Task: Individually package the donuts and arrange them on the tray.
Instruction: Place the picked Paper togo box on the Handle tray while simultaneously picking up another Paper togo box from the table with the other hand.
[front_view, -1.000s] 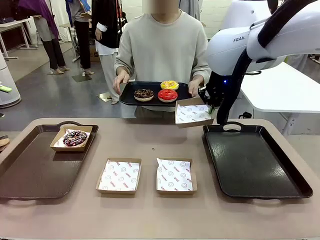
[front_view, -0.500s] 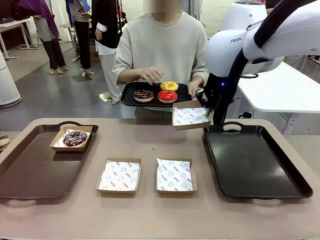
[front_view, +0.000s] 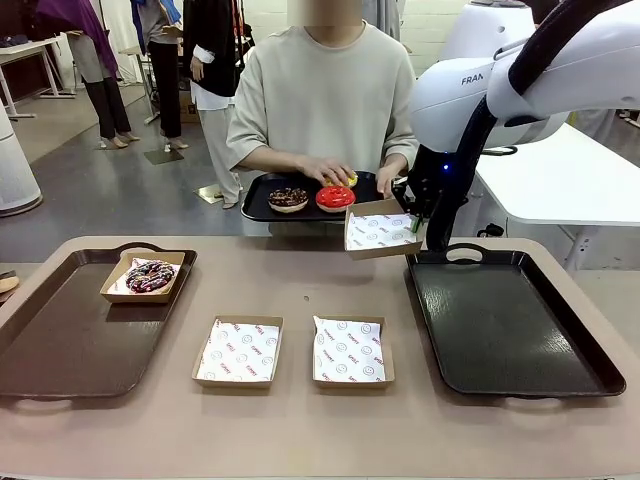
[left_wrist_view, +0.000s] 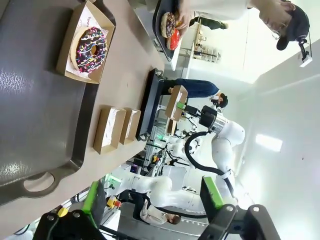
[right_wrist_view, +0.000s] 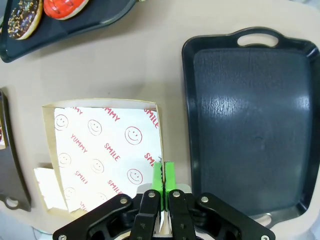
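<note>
Showing just a sliver of the yellow donut (front_view: 351, 180) from under the person's hand (front_view: 327, 169), beyond the worktop's (front_view: 310, 285) far edge. Cropping the chocolate donut (right_wrist_view: 21, 17) and red donut (right_wrist_view: 62, 7) at the right wrist view's top edge. Partly masking the right gripper (front_view: 416, 223) behind the box (front_view: 378, 232) near the right tray's far left corner.

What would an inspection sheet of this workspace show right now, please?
Surface: tan table with left tray and right tray.
Job's things: purple donut boxed on left tray; chocolate donut, red donut, yellow donut on the person's black tray, hand on the yellow; two empty boxes mid-table.
Clutter: nothing seen.
Grippers: left gripper open; right gripper shut on raised box's edge.
Cables: black hose along right arm.
Surroundings: people standing beyond.
</note>
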